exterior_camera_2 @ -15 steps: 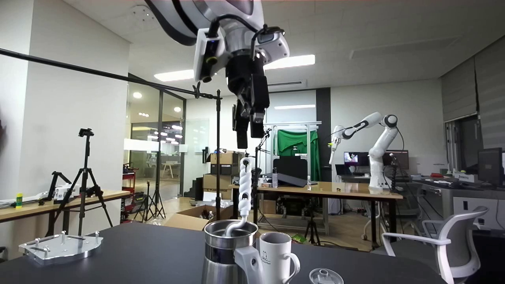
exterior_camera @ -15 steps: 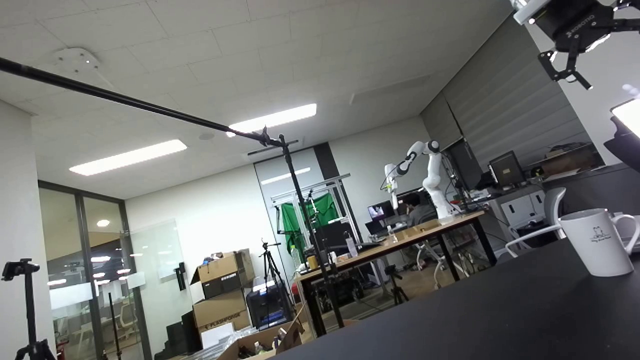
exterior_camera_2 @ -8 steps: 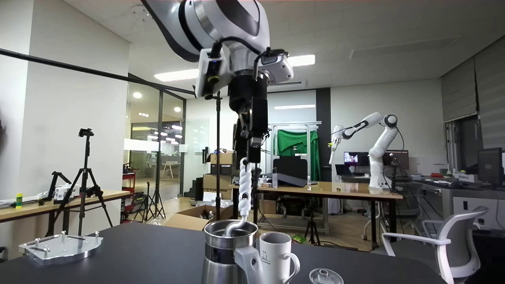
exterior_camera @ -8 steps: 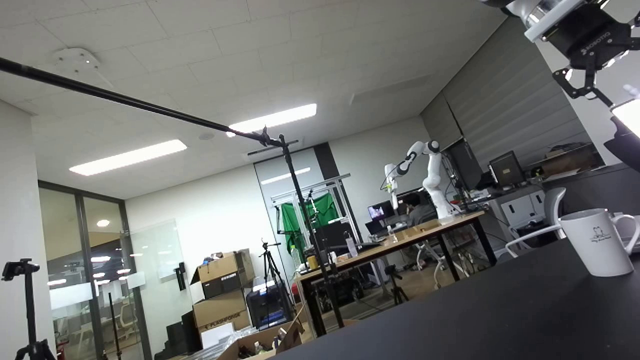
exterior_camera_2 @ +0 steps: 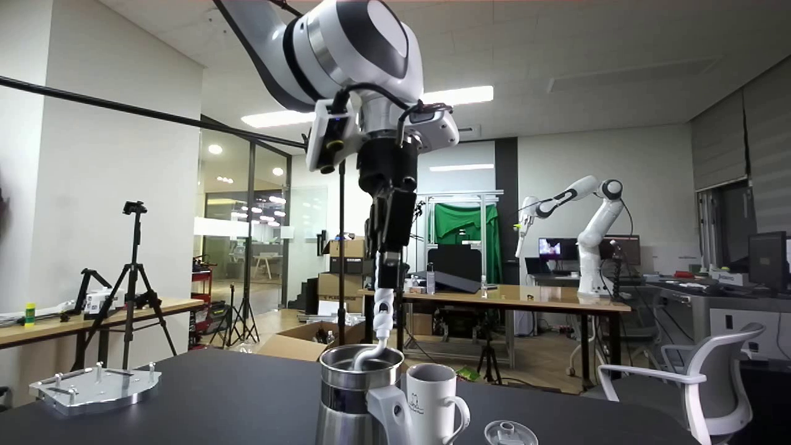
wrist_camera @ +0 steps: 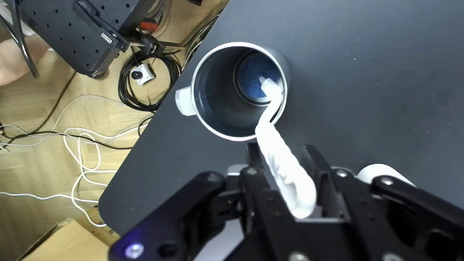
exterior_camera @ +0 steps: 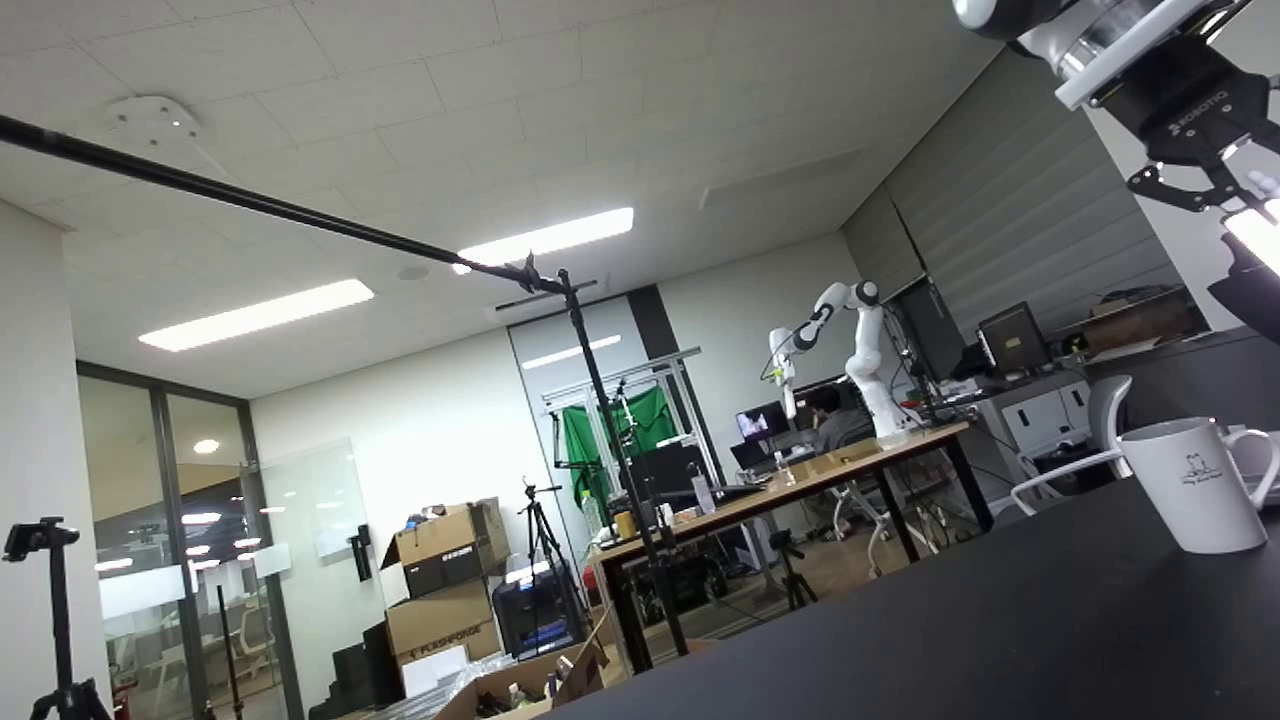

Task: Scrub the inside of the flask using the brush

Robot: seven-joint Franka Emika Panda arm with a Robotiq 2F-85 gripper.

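Observation:
The steel flask (exterior_camera_2: 346, 426), with a grey handle, stands upright on the black table. A white twisted brush (exterior_camera_2: 384, 312) rises nearly vertical out of its mouth. From above, in the wrist view, the brush handle (wrist_camera: 286, 170) runs into the flask (wrist_camera: 217, 105), where a round blue patch shows at the bottom. My gripper (exterior_camera_2: 382, 256) has its fingers on either side of the handle's upper part. In the wrist view the gripper (wrist_camera: 282, 152) sits close to the handle on its left, while a gap separates the right finger (wrist_camera: 317, 159) from it.
A white mug (exterior_camera_2: 429, 405) stands just right of the flask. Beside it lies a clear lid (exterior_camera_2: 510, 434). Far left on the table is a silver plate with posts (exterior_camera_2: 96, 389). The table edge (wrist_camera: 156, 112) runs close by the flask.
My gripper has come down from above the brush to around its handle, and its fingers have drawn nearer each other. Brush and flask have stayed in place.

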